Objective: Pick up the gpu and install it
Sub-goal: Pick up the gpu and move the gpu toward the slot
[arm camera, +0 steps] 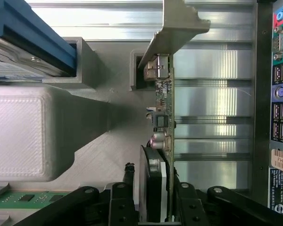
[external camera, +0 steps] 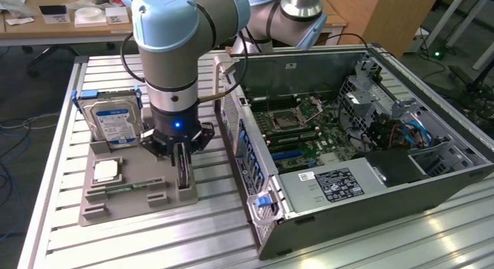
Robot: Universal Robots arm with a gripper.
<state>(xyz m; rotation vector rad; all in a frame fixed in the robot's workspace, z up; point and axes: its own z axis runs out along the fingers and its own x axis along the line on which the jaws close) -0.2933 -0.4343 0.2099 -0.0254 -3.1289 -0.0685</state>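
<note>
The black gripper [arm camera: 154, 183] is open, ready to pinch the thin green-and-black gpu card [arm camera: 163, 117], likely light, stiff and fragile, across its flat faces.

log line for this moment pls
gripper at gpu | gpu on edge in grey holder | pc case open, gpu not installed

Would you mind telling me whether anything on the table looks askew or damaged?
Nothing stands out: the thin green card with a black cooler stands upright on edge in the grey holder, with the gripper at it.
</note>
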